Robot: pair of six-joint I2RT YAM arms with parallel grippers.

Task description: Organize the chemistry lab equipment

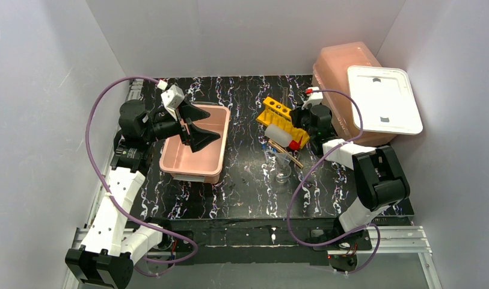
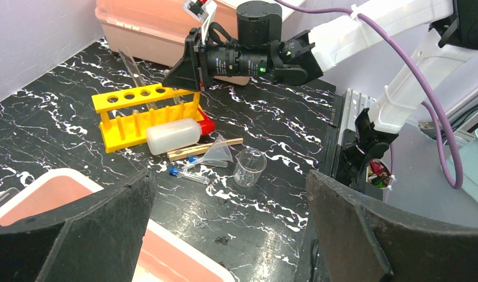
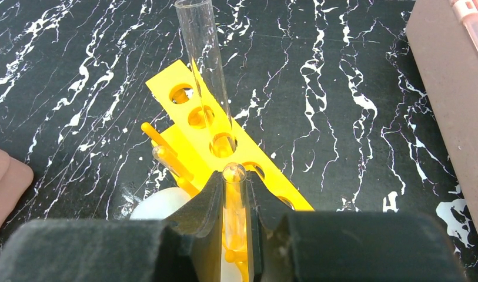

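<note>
Two pink tubs bracket the black marbled tabletop (image 1: 248, 192). An open tub (image 1: 196, 150) sits at 9 o'clock, and an upturned tub (image 1: 341, 69) sits at 2 o'clock with a white lid (image 1: 383, 99) lying across it.

Between them, slightly toward 1 o'clock, the yellow rack (image 1: 282, 119) stands at a slant. A white bottle (image 2: 173, 135) with a red cap lies on its side, touching the rack's near face. Just beyond the cap, toward 5 o'clock, two wooden sticks (image 2: 196, 150) lie together with a clear funnel (image 2: 219, 153) resting across them. A small beaker (image 2: 248, 167) stands upright beside the funnel. A short vial (image 2: 188, 174) with blue ends lies flat near the beaker, apart from the sticks. The bottle and this clutter crowd the near side of the rack, while the upturned tub stands close behind the right arm.

A glass tube (image 3: 206, 70) already stands in one of the rack's middle holes, leaning toward 11 o'clock. It is right next to the hole over which the right arm works.

The right fingers (image 3: 208, 200) reach in sideways at the rack and are pressed in on a second tube (image 3: 234, 176), pinching it upright just below its rim. The tube's lower end is hidden, so I cannot tell whether it is in a hole.

The left fingers (image 1: 201, 137) hang over the far end of the open tub, spread wide. They hold nothing and touch nothing.
</note>
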